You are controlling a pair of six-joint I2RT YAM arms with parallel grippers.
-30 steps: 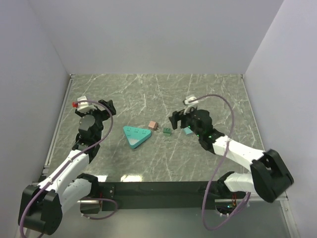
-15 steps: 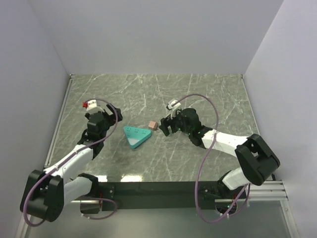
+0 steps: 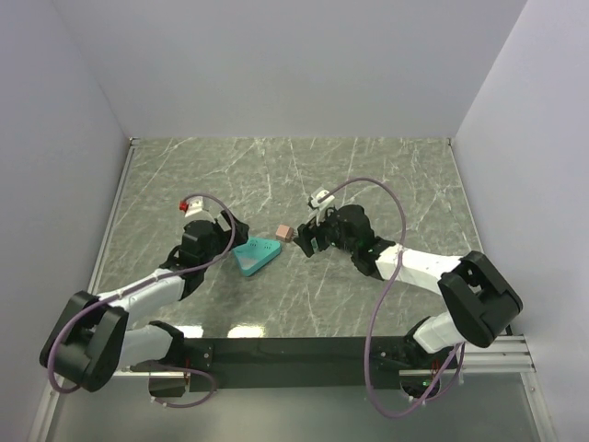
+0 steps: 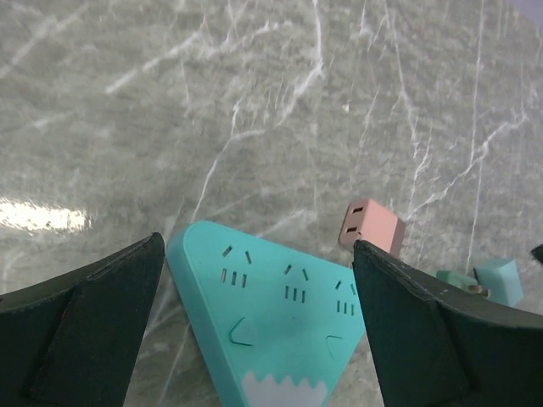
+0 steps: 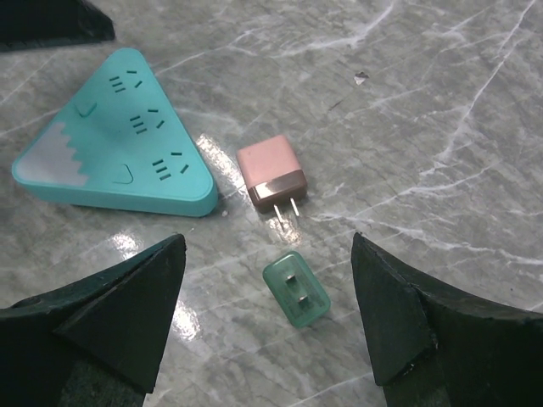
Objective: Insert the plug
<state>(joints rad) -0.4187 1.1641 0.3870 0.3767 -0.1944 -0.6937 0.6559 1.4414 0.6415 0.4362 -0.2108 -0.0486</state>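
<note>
Finding 1, position. The pink plug [image 5: 271, 174] lies near the middle of the table [image 3: 386, 175], just right of the strip [image 5: 110, 144] and not touching it. The green plug [image 5: 296, 289] lies close by, to the right of the pink one.

Finding 2, claws. Your right claw [image 5: 266, 254] stands open and holds nothing. The green plug sits on the table between its 2 fingers, and the pink plug lies just beyond the tips. Your left claw [image 4: 256, 246] is wide open and empty, hovering over the strip's left half.

Finding 3, deciding relation. The pink plug's long axis runs roughly along the right claw's line of approach, with its 2 prongs pointing back toward the claw. The fingers would therefore close across its flat sides. The right arm is the nearer to both plugs. I judge the left arm better placed to steady the strip.

Finding 4, views. The top view shows the pink plug but hides the green one under the right claw. The right wrist view alone shows the prongs. The left wrist view shows the strip's 3 socket groups facing up, and a small teal block [image 4: 499, 280] beside the green plug.
</note>
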